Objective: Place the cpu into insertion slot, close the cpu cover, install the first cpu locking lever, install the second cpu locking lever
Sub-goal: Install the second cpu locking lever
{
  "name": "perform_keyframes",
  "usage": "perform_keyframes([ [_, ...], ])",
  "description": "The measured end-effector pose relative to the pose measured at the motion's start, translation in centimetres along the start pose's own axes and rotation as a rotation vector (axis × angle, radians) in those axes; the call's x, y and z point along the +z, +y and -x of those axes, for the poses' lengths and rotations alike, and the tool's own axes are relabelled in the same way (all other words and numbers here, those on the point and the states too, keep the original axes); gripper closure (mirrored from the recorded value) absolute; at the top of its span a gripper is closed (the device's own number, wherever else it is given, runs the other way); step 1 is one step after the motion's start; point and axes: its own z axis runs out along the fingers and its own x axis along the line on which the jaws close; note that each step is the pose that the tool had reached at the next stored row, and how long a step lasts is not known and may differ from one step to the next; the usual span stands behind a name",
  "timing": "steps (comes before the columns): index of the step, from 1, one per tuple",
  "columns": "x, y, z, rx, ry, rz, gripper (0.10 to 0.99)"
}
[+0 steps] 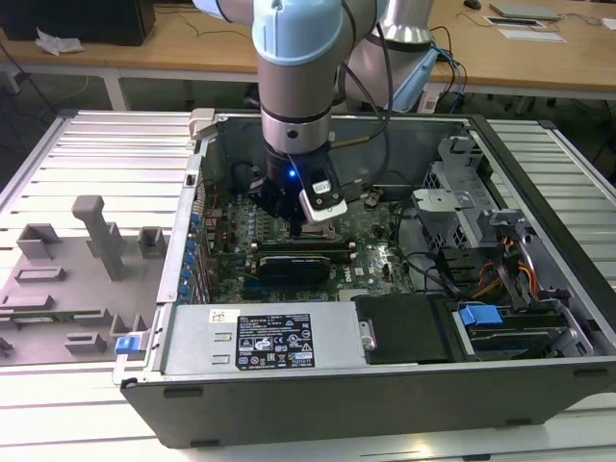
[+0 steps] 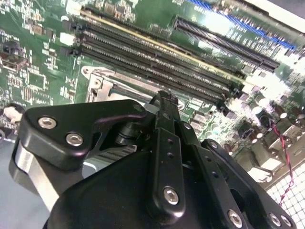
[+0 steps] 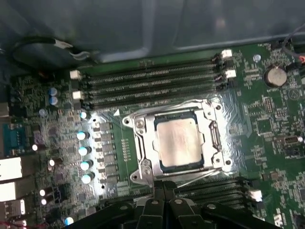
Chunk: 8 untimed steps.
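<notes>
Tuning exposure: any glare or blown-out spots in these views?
First wrist view: glare on the board around the insertion slot; cpu top readable. Second wrist view: washed-out patch by the memory slots. Exterior view: table bright, case interior darker.

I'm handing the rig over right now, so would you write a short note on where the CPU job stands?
Gripper: fingers together, holding nothing, low over the motherboard at one edge of the insertion slot inside the open computer case.
CPU: already seated flat in the slot, its pale top showing.
CPU cover: looks closed, its frame lying around the chip.
Locking levers: thin rods run along the socket's edges, but I cannot tell whether either is latched.
Done: CPU placed, cover apparently down.
Left: confirm and finish both levers.
</notes>
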Motion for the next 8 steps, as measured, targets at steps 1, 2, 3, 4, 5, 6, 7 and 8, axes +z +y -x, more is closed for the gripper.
perform_keyframes([
  [1, 0.01, -0.12, -0.04, 0.0, 0.0009, 0.007, 0.98],
  [2, 0.01, -0.24, -0.08, 0.001, 0.0017, 0.013, 0.98],
  [3, 0.01, -0.41, -0.14, 0.001, 0.0028, 0.021, 0.98],
  [4, 0.01, -0.59, -0.18, 0.001, 0.0037, 0.029, 0.98],
  [5, 0.01, -0.73, -0.19, 0.001, 0.0045, 0.034, 0.98],
  [6, 0.02, -0.91, -0.2, 0.002, 0.0053, 0.039, 0.98],
  [7, 0.01, -1.08, -0.23, 0.002, 0.0061, 0.045, 0.98],
  [8, 0.02, -1.18, -0.26, 0.002, 0.0068, 0.05, 0.98],
])
